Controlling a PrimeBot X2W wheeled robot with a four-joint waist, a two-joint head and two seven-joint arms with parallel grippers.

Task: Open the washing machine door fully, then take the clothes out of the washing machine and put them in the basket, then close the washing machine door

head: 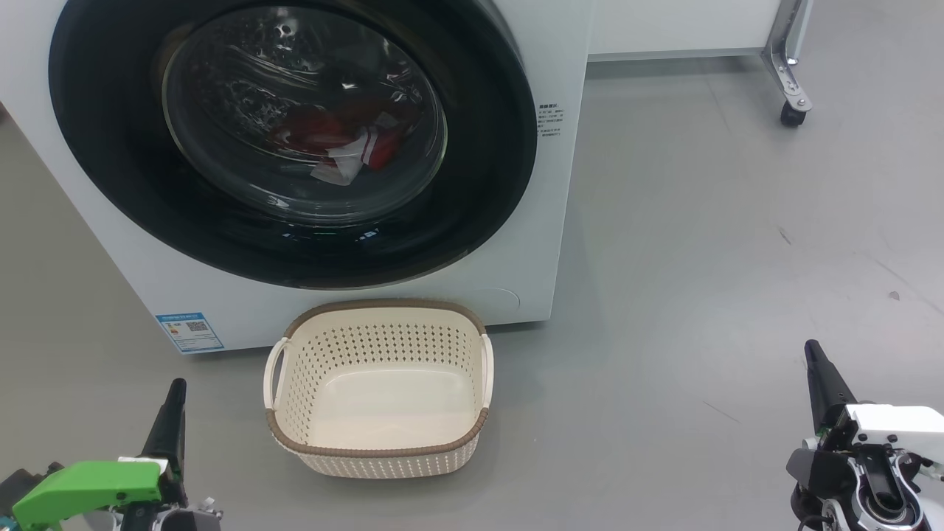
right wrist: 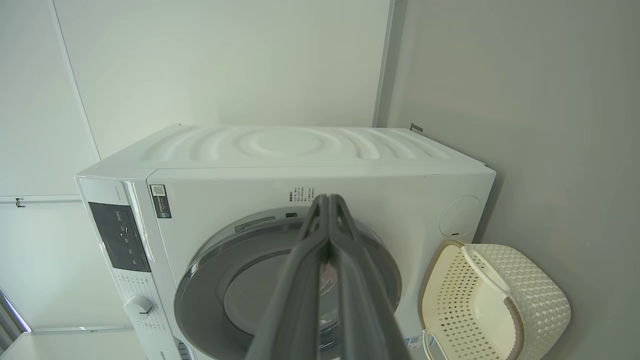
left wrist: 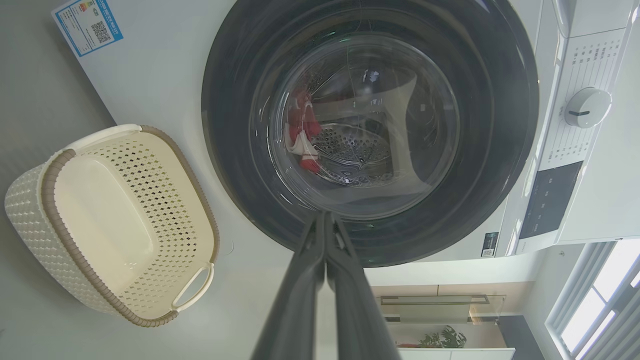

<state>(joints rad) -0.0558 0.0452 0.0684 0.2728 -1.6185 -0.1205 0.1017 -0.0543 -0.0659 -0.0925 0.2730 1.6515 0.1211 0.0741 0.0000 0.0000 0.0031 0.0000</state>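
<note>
Clothes [head: 317, 136] in red are lying inside the washing machine [head: 568, 221] behind its closed door [head: 103, 147], while the basket [head: 383, 304] is standing on the floor just in front. The left gripper [left wrist: 325, 217] and right gripper [right wrist: 329, 200] are hovering clear, fingers pressed together.

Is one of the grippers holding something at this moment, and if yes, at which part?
Nothing is held. The left gripper and the right gripper are both shut, fingers pressed together with nothing between them. The washing machine door is closed and untouched.
</note>
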